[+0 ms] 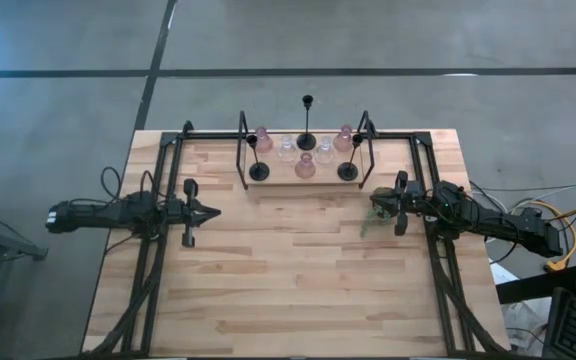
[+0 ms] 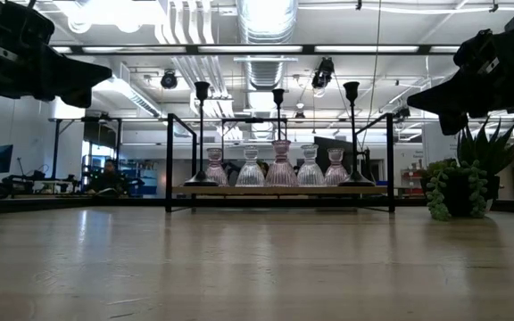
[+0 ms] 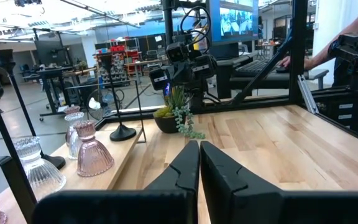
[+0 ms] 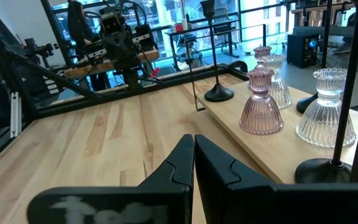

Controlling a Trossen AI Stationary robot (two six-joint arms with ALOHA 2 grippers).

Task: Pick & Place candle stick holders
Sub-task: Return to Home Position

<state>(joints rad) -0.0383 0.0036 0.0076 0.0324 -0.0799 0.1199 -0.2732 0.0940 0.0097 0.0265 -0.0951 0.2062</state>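
Pink ribbed glass holders [image 2: 281, 165] stand on a wooden shelf [image 2: 239, 190].

Two matte black jointed arms [image 1: 118, 213], looped dark cables [image 1: 111, 180], tapered black pincer fingers [image 3: 182, 173]

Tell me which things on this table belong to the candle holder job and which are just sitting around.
Part of the job:
- three black candle holders, three pink glass holders and two clear glass holders, all standing on the wooden shelf
- left end effector and right end effector, both shut and empty

Just lying about:
- potted plant, near the right end effector
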